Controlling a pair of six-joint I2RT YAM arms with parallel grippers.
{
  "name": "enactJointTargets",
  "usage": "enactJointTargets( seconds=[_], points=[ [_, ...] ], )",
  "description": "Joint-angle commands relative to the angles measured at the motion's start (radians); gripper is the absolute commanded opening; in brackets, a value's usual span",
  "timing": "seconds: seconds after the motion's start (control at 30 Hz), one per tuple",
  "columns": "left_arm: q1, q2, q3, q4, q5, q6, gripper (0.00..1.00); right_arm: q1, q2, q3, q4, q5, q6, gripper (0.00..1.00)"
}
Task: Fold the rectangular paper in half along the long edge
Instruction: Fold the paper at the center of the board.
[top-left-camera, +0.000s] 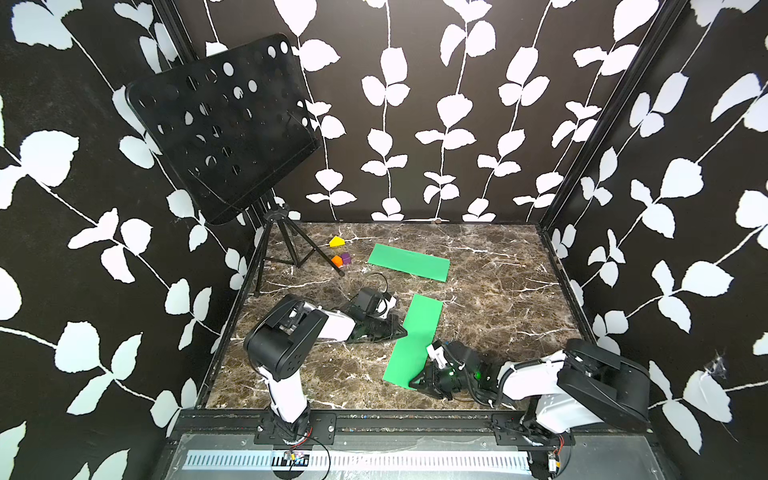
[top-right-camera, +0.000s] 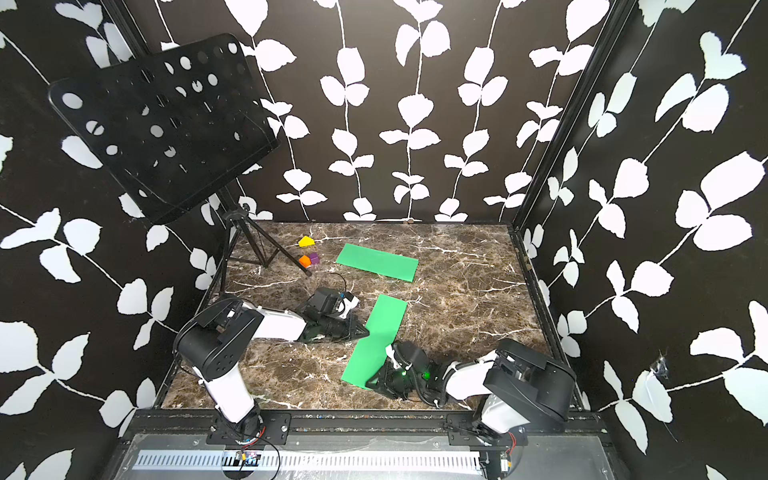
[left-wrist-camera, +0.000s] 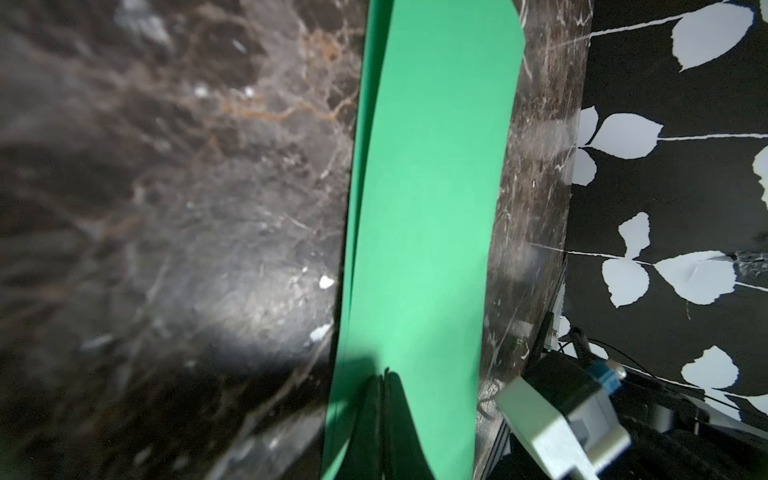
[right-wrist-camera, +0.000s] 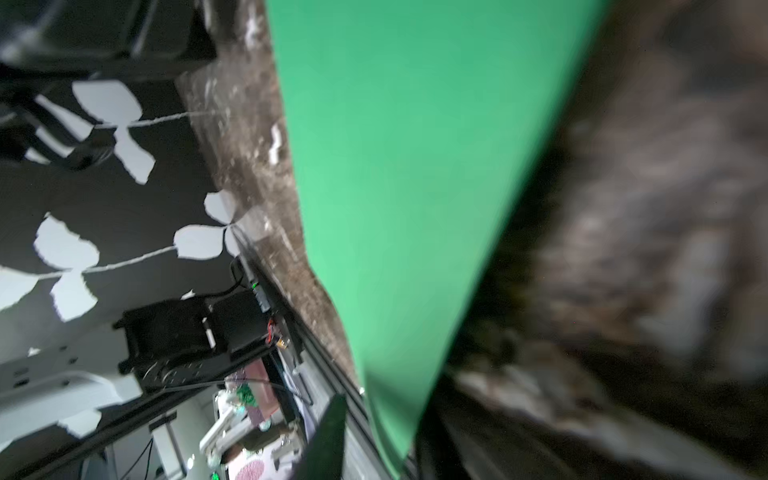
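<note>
Here's the tabletop (top-left-camera: 498, 299), dark marble, and dead centre between the two arms lies the green paper (top-left-camera: 419, 328), a long narrow strip running from the near side away toward the back, a touch slanted. Look at the left wrist view: the paper (left-wrist-camera: 428, 208) shows a second layer peeking out along one long edge, so it's doubled over on itself. The left gripper (top-left-camera: 405, 331) comes in low from the side, clenched tight, its dark fingers (left-wrist-camera: 399, 415) pressed together and lying over the paper's long edge about midway down the strip; whether a layer is actually pinched between them, I can't tell. Down at the near end, the right gripper (top-left-camera: 415, 381) sits at the paper's corner, and the right wrist view shows its jaws parted, the paper (right-wrist-camera: 415, 166) running down between them with one finger (right-wrist-camera: 328, 436) standing clear of the sheet, so that's a released hold. Further back, well apart, a second green sheet (top-left-camera: 409, 262) lies flat, with a yellow block (top-left-camera: 336, 242), an orange block (top-left-camera: 337, 261) and a purple block (top-left-camera: 346, 258) beside the feet of a black music stand (top-left-camera: 220, 124) in the far left corner.
</note>
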Motion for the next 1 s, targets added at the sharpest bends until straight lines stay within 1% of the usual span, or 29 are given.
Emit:
enactJointTargets(
  seconds=[0.0,0.1,0.23,0.33,0.4,0.5,0.63,0.77,0.83,0.93,0.97],
  points=[
    [0.003,0.051,-0.064,-0.264,-0.142,0.025,0.0,-0.022,-0.057,-0.032,-0.101,0.046,0.056,0.57],
    [0.003,0.042,-0.044,-0.28,-0.145,0.03,0.0,-0.073,-0.176,-0.02,-0.29,0.077,-0.021,0.58],
    [0.003,0.056,0.017,-0.308,-0.142,0.039,0.0,-0.18,-0.338,0.029,-0.549,0.104,-0.16,0.58],
    [0.003,0.089,0.096,-0.34,-0.135,0.055,0.0,-0.257,-0.412,0.069,-0.684,0.117,-0.262,0.58],
    [0.003,0.113,0.153,-0.364,-0.128,0.067,0.01,-0.293,-0.433,0.095,-0.734,0.119,-0.311,0.57],
    [0.003,0.153,0.248,-0.406,-0.116,0.086,0.02,-0.322,-0.43,0.129,-0.773,0.122,-0.368,0.57],
    [0.003,0.201,0.352,-0.442,-0.098,0.1,0.02,-0.336,-0.4,0.176,-0.806,0.125,-0.433,0.57],
    [0.001,0.208,0.414,-0.465,-0.072,0.105,0.05,-0.344,-0.374,0.228,-0.841,0.154,-0.512,0.57],
    [0.001,0.178,0.42,-0.488,-0.058,0.123,0.08,-0.357,-0.337,0.269,-0.844,0.164,-0.572,0.57],
    [0.001,0.105,0.415,-0.52,-0.069,0.131,0.19,-0.379,-0.26,0.354,-0.903,0.182,-0.674,0.57],
    [0.002,0.079,0.414,-0.518,-0.056,0.126,0.23,-0.386,-0.233,0.387,-0.92,0.187,-0.708,0.57]
  ],
)
